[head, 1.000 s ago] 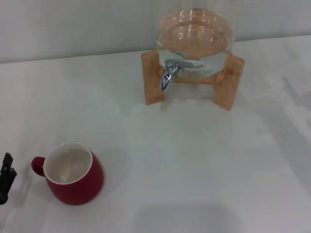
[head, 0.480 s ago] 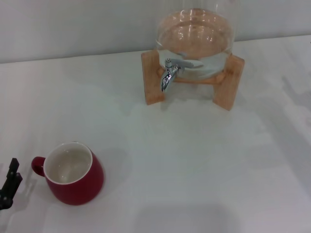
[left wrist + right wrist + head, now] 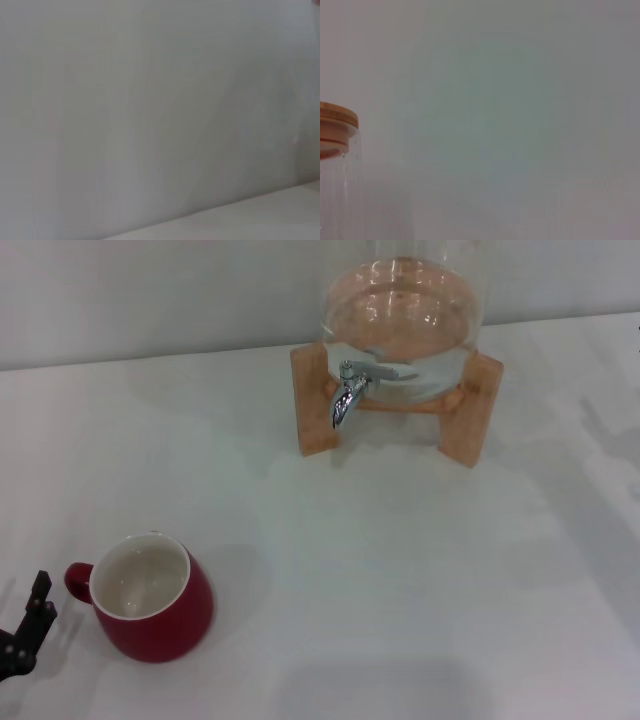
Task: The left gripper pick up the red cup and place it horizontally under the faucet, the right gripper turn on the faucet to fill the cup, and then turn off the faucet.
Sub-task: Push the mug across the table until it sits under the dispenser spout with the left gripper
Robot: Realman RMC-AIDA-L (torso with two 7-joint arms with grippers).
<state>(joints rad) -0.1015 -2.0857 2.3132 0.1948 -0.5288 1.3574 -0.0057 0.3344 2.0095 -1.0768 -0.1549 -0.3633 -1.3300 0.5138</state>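
Standing upright in the lower left of the head view, the red cup (image 3: 150, 597) rests on the white table (image 3: 400, 580) with its white interior facing up and its loop handle pointing toward the left edge. The left gripper (image 3: 25, 632) appears only as a black claw tip at the lower left corner, just beside the handle and apart from it; it holds nothing, and its opening cannot be determined. The faucet (image 3: 346, 392) sits in the upper centre, spout curved downward, fixed to the glass dispenser (image 3: 405, 315) on its wooden stand (image 3: 315, 410), well apart from the cup. The right gripper is outside every view; the right wrist view shows mostly plain wall, with the dispenser's wooden lid (image 3: 337, 116) and part of its glass body at the left edge.
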